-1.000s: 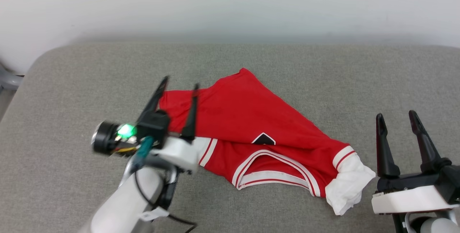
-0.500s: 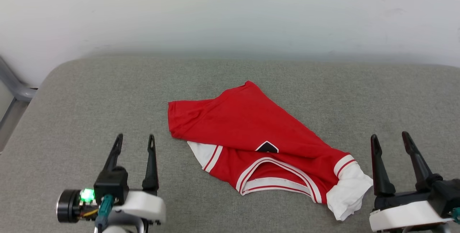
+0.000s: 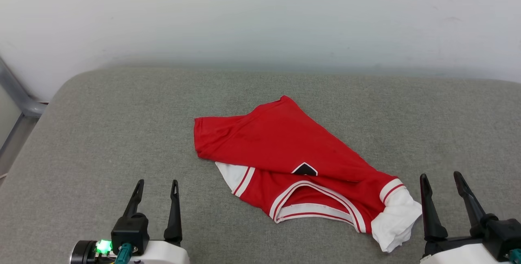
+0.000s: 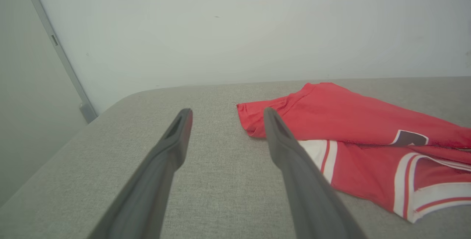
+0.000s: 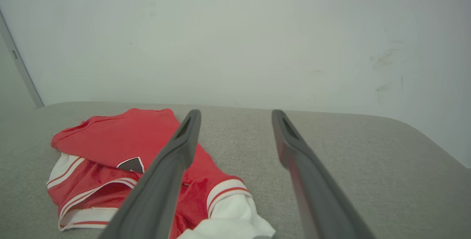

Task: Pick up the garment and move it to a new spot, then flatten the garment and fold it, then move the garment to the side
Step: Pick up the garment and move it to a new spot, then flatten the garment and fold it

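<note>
At the far left, a grey metal post [image 3: 16, 93] ran down beside the rounded corner of the grey fabric-covered bench [image 3: 101, 134], with a pale wall [image 3: 260, 12] behind.

The left gripper [image 3: 158, 184] sat at the lower left of the head view, its two dark fingers pointing toward the wall. It was spread wide and released, with bare bench fabric showing between the fingers. In the left wrist view the left gripper [image 4: 227, 112] held nothing, and the garment [image 4: 349, 117] lay beyond its right finger, apart from it, with the garment's left end showing between the fingers.

The garment [image 3: 281, 142] lay crumpled near the middle of the bench, folded over itself on a slant. A plain red panel covered the top. Below it a corner of black print [image 3: 304, 169] peeked out, and the white-striped collar [image 3: 313, 207] opened toward the near edge. One white sleeve [image 3: 397, 219] bunched at its lower right end.

The right gripper [image 3: 440, 175] stood at the lower right, also spread fully apart and empty. Its left finger was just beside the white sleeve; contact could not be told. In the right wrist view the right gripper [image 5: 236, 113] framed bare bench and the garment's sleeve end, with the rest reaching left behind its left finger.
</note>
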`<state>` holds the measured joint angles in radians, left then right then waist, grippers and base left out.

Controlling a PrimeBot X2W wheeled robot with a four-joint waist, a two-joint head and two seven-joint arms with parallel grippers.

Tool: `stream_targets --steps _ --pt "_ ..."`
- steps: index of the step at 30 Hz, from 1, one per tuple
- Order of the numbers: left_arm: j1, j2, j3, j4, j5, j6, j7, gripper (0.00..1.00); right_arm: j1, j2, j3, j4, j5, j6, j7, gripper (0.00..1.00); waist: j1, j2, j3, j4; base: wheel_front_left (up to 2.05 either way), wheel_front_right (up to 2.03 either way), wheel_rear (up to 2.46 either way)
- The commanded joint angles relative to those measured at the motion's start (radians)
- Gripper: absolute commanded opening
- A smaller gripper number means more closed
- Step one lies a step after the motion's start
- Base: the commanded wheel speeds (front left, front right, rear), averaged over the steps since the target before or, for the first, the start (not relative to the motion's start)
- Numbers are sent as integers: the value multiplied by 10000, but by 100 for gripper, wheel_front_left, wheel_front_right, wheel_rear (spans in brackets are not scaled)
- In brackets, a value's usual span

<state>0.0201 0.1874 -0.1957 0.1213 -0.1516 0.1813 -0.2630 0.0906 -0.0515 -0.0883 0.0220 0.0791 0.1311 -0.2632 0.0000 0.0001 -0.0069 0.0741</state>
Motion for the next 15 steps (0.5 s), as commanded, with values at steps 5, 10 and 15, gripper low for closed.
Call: stream_targets --steps 5,10,15 --pt "148 -240 320 113 286 -300 -26 100 147 24 -1 73 33 -7 -24 100 0 -1 34 -35 0 0 0" --pt "157 -387 528 217 502 -512 -26 100 104 24 7 128 42 -7 -24 100 0 -1 42 -57 0 0 0" --pt "159 -543 687 276 645 -710 -26 100 50 24 7 181 55 -7 -24 100 0 -1 27 -64 0 0 0"
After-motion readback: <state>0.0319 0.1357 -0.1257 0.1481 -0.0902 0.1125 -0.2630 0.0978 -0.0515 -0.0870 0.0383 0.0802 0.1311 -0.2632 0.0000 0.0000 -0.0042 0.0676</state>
